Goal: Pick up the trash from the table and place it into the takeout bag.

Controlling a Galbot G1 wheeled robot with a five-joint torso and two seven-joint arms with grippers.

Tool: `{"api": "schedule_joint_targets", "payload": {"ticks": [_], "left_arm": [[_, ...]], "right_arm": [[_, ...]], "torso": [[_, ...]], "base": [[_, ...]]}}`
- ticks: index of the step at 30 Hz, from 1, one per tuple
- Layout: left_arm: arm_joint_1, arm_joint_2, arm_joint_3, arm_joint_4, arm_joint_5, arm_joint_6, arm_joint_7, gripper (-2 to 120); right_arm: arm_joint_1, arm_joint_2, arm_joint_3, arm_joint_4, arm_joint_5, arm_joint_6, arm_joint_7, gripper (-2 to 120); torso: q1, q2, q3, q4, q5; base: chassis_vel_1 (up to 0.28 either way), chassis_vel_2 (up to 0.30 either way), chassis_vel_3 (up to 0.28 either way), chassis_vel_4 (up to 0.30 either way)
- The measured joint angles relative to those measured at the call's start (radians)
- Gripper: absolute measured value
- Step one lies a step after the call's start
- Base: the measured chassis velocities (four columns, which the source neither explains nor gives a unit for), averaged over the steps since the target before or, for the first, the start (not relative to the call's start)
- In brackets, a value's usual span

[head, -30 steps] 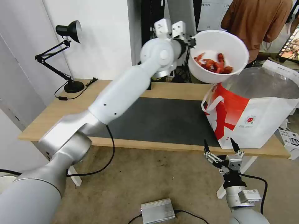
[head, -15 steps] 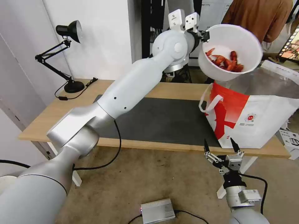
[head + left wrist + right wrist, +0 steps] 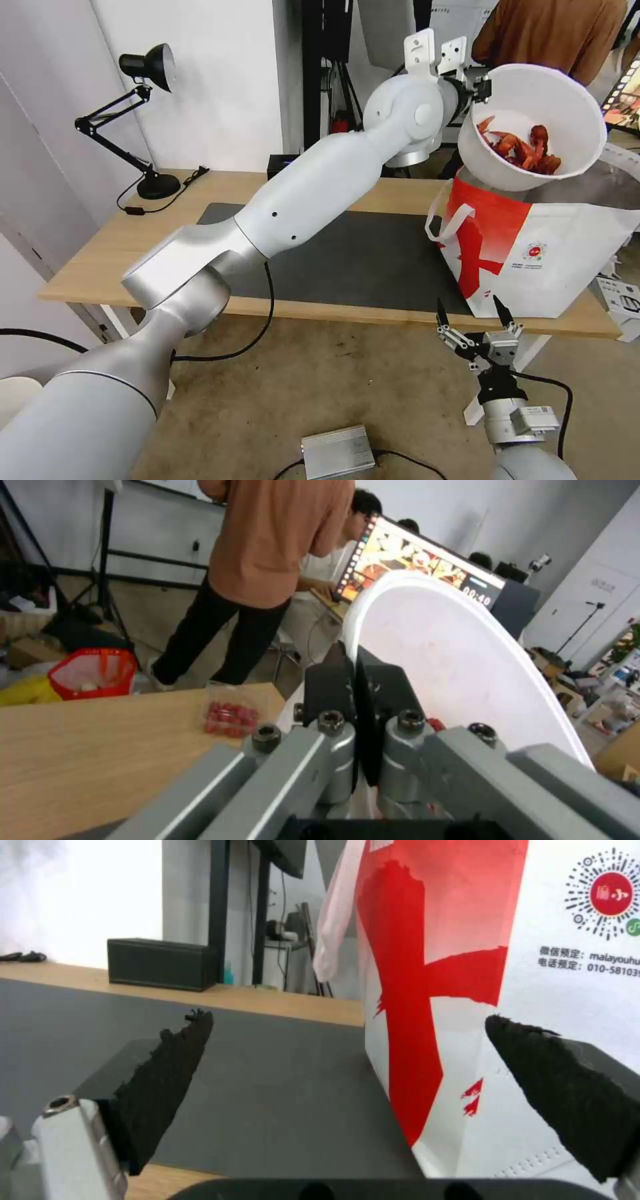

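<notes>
Currently left hand (image 3: pixel 481 89) was clamped on the near rim of the white bowl (image 3: pixel 533 127), held tilted in the air just above the takeout bag's (image 3: pixel 533 253) open mouth at the desk's (image 3: pixel 100 253) right end. Bag lay directly below the bowl, so the drop looked short. Right hand (image 3: pixel 473 319) hung low at the desk's front edge, fingers apart, idle. Bag interior was cut off; clamshell tray (image 3: pixel 230 717) sat on the desk.

mat (image 3: pixel 347 260) bare, takeout bag (image 3: pixel 533 253) blocks right
</notes>
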Motion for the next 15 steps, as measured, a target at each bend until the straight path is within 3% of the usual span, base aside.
{"api": "schedule_joint_targets", "payload": {"ticks": [15], "left_arm": [[-0.010, 0.001, 0.039, 0.023, 0.027, -0.033, 0.037, 0]], "right_arm": [[0.000, 0.000, 0.000, 0.000, 0.000, 0.000, 0.000, 100]], "torso": [[0.000, 0.000, 0.000, 0.0000, 0.0000]], "base": [[0.000, 0.000, 0.000, 0.000]]}}
